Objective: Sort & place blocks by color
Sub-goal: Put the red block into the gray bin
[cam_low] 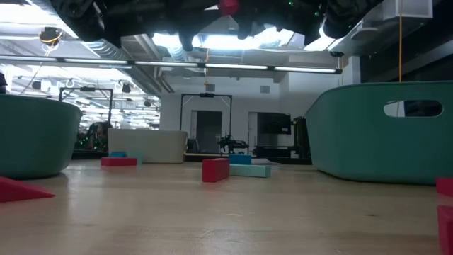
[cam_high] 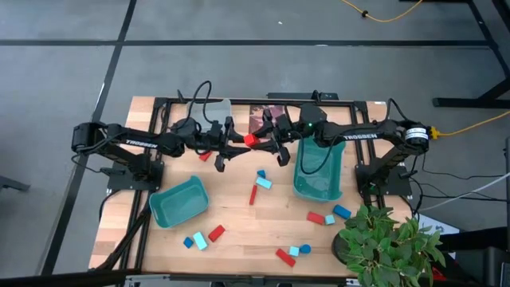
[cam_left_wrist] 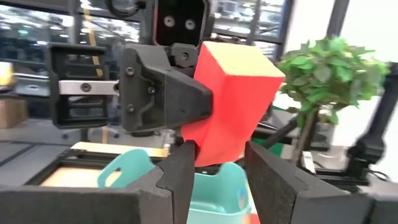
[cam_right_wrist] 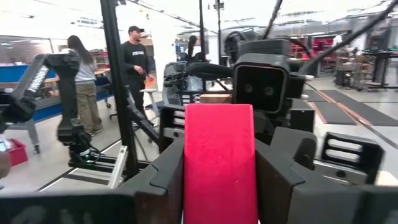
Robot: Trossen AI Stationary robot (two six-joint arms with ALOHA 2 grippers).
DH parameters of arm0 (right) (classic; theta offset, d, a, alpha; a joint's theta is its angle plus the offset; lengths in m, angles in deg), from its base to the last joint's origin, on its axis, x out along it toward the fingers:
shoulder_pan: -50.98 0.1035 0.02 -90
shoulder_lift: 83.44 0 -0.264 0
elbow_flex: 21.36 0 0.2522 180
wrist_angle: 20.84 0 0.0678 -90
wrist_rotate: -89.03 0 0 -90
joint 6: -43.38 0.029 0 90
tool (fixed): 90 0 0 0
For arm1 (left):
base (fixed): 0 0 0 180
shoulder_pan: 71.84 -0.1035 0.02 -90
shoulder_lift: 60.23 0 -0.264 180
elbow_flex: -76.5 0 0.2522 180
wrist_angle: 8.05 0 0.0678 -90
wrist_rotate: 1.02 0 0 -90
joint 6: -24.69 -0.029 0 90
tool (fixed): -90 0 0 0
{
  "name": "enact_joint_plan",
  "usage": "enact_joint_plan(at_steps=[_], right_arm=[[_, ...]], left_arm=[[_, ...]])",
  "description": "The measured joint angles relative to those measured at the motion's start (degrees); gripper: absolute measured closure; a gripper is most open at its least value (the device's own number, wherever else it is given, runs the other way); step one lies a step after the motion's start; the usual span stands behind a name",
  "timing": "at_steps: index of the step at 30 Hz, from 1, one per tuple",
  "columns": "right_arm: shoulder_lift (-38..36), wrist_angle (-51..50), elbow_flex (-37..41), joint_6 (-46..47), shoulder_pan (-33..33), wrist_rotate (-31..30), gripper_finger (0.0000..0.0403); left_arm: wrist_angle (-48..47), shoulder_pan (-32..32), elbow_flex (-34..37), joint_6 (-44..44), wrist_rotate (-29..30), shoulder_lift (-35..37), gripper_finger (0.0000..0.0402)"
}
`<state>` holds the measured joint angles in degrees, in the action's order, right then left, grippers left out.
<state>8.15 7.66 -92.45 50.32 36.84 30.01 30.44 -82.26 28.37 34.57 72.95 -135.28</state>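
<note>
Held block: a red rectangular block hung in the air between the two arms, above the far middle of the light wooden table.
Right gripper: the right gripper was clenched on the red block, its fingers pressed to both flanks in its own wrist view.
Left gripper: the left gripper met the same block from the other side, its fingers bracketing the lower end; whether they pressed on it or stood just clear, I cannot tell.
Step, as I judge it: a hand-over of the block from one arm to the other, direction not readable.
Bins: a small teal plastic bin lay on the left half of the table, a taller teal bin on the right, and a pale grey bin at the far edge.
Done: no block showed inside the small teal bin; the others' insides were partly hidden, so nothing sorted could be confirmed.
Left to do: red, dark blue and light cyan blocks were scattered on the table, at the middle, the near left and the near right beside a potted green plant. By my reading, nearly all the sorting remained.
</note>
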Motion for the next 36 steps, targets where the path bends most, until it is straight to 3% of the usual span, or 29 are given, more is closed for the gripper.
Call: enact_joint_plan(at_steps=[8,24,36], right_arm=[[0.0,-0.3,0.0,0.0,-0.1,-0.7,0.0265],[0.0,-0.4,0.0,-0.2,-0.1,-1.7,0.0265],[-0.1,-0.9,0.0,-4.4,4.7,-8.8,0.0265]], left_arm=[[-0.5,0.0,0.0,-0.6,2.7,0.0,0.0261],[-4.0,0.4,0.0,-0.1,0.9,0.0,0.0164],[-2.7,7.0,0.1,-17.2,19.6,0.0,0.015]])
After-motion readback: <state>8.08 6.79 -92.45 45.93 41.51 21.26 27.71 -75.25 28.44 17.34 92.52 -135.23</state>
